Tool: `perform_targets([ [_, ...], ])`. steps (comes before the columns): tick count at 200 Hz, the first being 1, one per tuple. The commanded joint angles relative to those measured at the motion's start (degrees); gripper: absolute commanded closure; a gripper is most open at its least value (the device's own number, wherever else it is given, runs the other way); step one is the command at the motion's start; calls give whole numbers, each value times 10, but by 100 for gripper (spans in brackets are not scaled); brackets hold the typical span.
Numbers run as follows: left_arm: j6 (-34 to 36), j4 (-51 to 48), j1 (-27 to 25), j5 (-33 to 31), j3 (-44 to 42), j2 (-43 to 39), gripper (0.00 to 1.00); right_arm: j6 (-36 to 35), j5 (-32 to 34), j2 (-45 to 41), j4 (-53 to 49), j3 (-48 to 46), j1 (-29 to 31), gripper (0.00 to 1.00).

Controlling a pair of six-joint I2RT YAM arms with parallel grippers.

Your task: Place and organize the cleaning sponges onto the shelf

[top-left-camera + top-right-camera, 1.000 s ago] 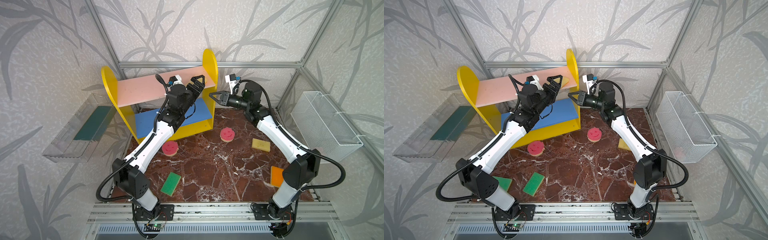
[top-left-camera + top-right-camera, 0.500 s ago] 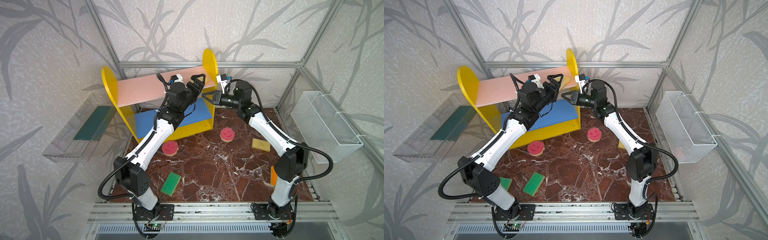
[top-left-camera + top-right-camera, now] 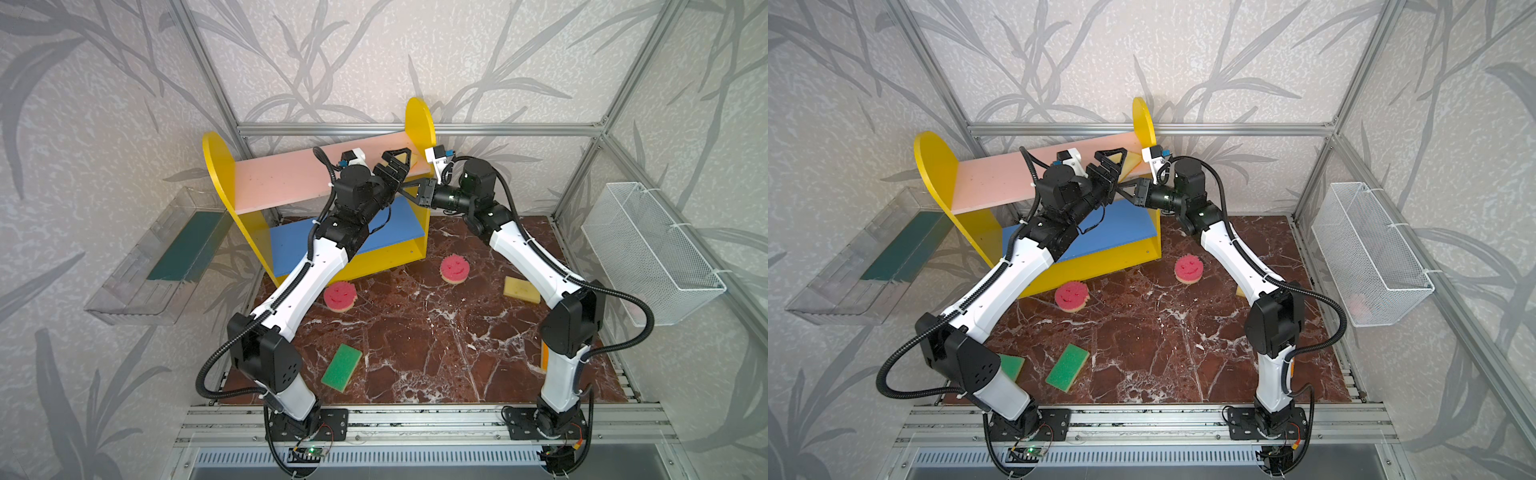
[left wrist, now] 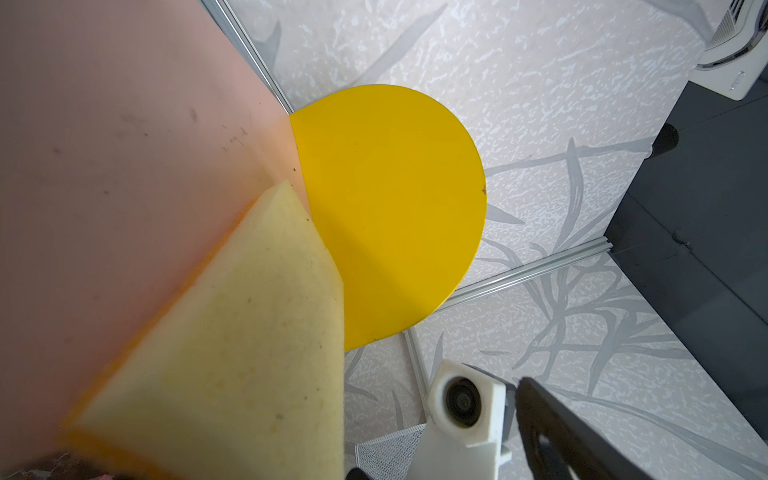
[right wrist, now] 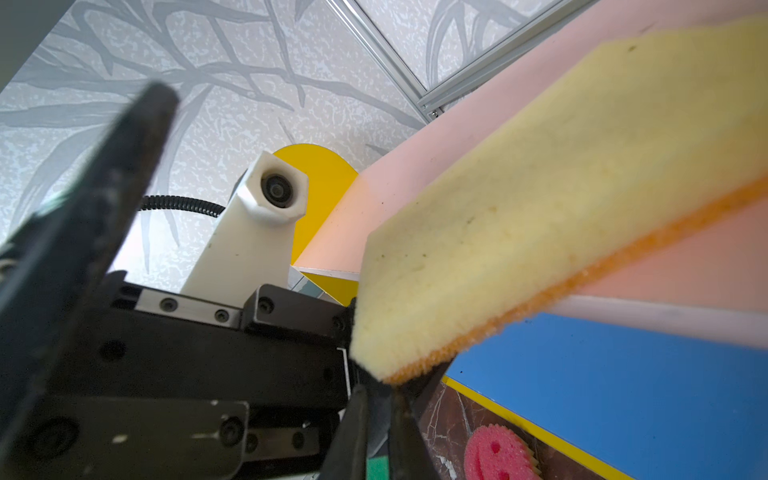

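A yellow sponge with an orange face (image 3: 413, 159) (image 4: 228, 353) (image 5: 561, 199) lies at the right end of the shelf's pink upper board (image 3: 274, 183), against the round yellow side panel (image 4: 390, 208). My left gripper (image 3: 405, 166) (image 3: 1120, 166) is open, its fingers on either side of this sponge. My right gripper (image 3: 402, 190) (image 5: 384, 395) is shut, its tips at the sponge's overhanging near corner. On the marble floor lie two pink smiley sponges (image 3: 455, 269) (image 3: 340, 296), green-faced ones (image 3: 341, 367) (image 3: 1011, 365), a yellow one (image 3: 521, 289) and an orange one (image 3: 545, 357) behind the right arm.
A clear tray with a dark green mat (image 3: 166, 257) hangs on the left wall. A white wire basket (image 3: 648, 253) hangs on the right wall. The shelf's blue middle board (image 3: 399, 224) is bare. Aluminium frame posts stand behind the shelf.
The right gripper has swung left from beside the shelf to just under the left gripper, at the sponge's corner. The left arm has barely moved.
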Motion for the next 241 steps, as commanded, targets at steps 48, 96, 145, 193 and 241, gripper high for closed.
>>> perform_targets([
  [48, -14, -12, -5, -12, -54, -23, 1, 4, 2, 47, -24, 86, -3, 87],
  [96, -14, -10, -3, -11, -64, -37, 1, 5, 8, 68, -47, 121, -18, 87],
  [145, 6, -17, -2, -23, -96, -89, 1, -2, 15, 79, -67, 140, -31, 87],
  [193, 49, -41, 2, -29, -122, -143, 1, -25, 14, 60, -85, 123, -34, 72],
  [241, 161, -143, 12, -2, -47, -153, 12, -54, 32, -12, -76, 44, -34, 45],
])
